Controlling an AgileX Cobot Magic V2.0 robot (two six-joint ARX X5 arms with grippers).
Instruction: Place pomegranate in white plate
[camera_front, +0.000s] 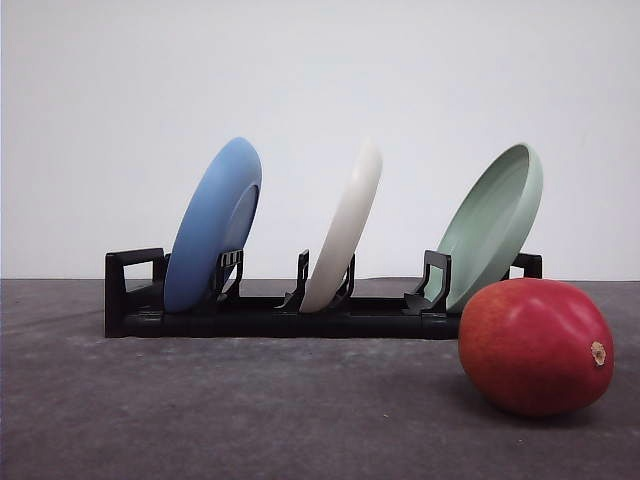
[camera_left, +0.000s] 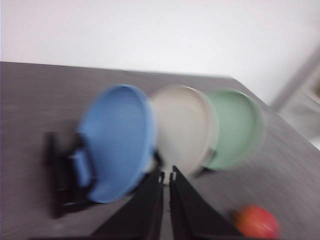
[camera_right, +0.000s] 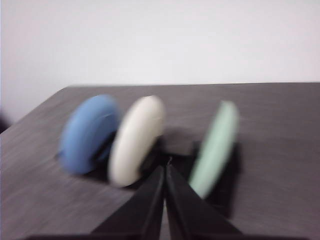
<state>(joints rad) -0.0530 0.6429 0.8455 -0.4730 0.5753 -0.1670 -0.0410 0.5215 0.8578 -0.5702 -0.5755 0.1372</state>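
The pomegranate (camera_front: 537, 346) lies on the dark table (camera_front: 250, 410), just in front of the right end of a black dish rack (camera_front: 130, 295) and close before the pale green plate (camera_front: 492, 224), untouched. The white plate (camera_front: 345, 228) stands on edge in the rack's middle slot, between the blue plate (camera_front: 212, 225) and the green one.

Both wrist views are blurred. The left gripper (camera_left: 166, 176) has its jaws together, empty; the white plate sits just beyond their tips and the fruit (camera_left: 257, 221) lies off to one side, near them. The right gripper (camera_right: 167, 164) also has its jaws together, aimed at the rack between the white and green plates.

The task seems barely begun, with nothing grasped. Next, I judge, one arm must open its jaws wide and approach the fruit; the plate standing upright will complicate placement.
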